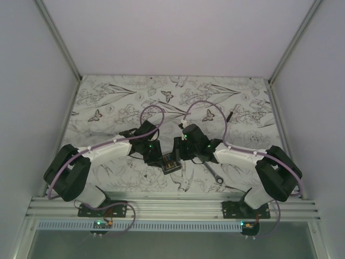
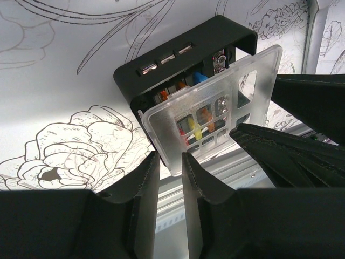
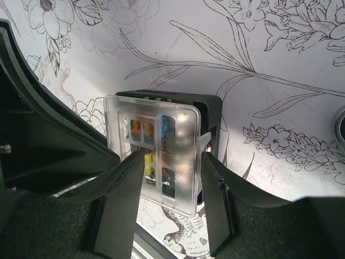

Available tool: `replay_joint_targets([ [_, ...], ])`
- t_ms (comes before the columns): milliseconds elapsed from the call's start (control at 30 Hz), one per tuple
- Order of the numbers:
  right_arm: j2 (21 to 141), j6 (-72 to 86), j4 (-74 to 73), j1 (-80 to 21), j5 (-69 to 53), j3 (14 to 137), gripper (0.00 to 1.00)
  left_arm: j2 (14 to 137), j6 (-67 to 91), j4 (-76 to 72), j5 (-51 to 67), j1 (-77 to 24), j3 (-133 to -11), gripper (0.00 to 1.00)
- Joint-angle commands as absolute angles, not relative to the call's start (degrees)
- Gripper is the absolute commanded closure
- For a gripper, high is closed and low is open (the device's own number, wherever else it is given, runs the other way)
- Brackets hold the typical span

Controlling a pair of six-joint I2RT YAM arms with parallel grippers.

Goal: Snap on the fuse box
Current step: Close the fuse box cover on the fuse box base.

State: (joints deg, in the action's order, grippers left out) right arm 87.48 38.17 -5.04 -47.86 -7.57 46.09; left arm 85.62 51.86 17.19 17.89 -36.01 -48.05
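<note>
Held tilted off fuse box (image 2: pixel 178 48): clear lid (image 2: pixel 215 113), clamped in right gripper (image 3: pixel 171 159), left gripper (image 2: pixel 170 159) hold untellable; risks jamming crooked if pressed.

1. A table cover (image 1: pixel 118 97) printed with line-drawn flowers and butterflies is spread out;
2. a silver wrench (image 1: pixel 214 173) is laid diagonally at its near right;
3. a thin black stick (image 1: pixel 230 115) is seen farther back, well apart;
4. an aluminium rail (image 1: pixel 172 205) is fitted along the near edge.

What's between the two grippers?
The fuse box with its clear cover lies between the left gripper and the right gripper, seen in the top view.
</note>
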Motion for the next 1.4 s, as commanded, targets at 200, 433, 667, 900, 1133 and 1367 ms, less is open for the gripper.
replay_joint_targets([
  [200,89.3,38.8,-3.3,-48.7,-7.6,46.6,0.5,86.9,52.6,17.0,18.1,-36.7,-49.1,0.75],
  [433,92.3,38.6,-1.8,-48.7,-7.9,46.3,0.5,87.1,52.6,17.1,16.7,-36.8,-48.2,0.75],
  [667,91.7,38.5,-2.2,-48.7,-8.1,46.3,0.5,87.6,52.5,17.1,15.8,-36.8,-47.4,0.75],
  [900,88.0,38.1,-3.8,-48.7,-6.7,46.1,0.42,86.2,51.9,18.3,14.9,-36.9,-47.1,0.68],
  [1133,84.2,37.2,-6.8,-48.7,-5.3,45.5,0.35,83.2,51.6,20.7,15.0,-36.9,-46.9,0.59],
  [1367,82.7,37.8,-7.7,-48.7,-5.8,42.1,0.4,83.7,52.5,20.6,16.0,-38.2,-46.4,0.58],
])
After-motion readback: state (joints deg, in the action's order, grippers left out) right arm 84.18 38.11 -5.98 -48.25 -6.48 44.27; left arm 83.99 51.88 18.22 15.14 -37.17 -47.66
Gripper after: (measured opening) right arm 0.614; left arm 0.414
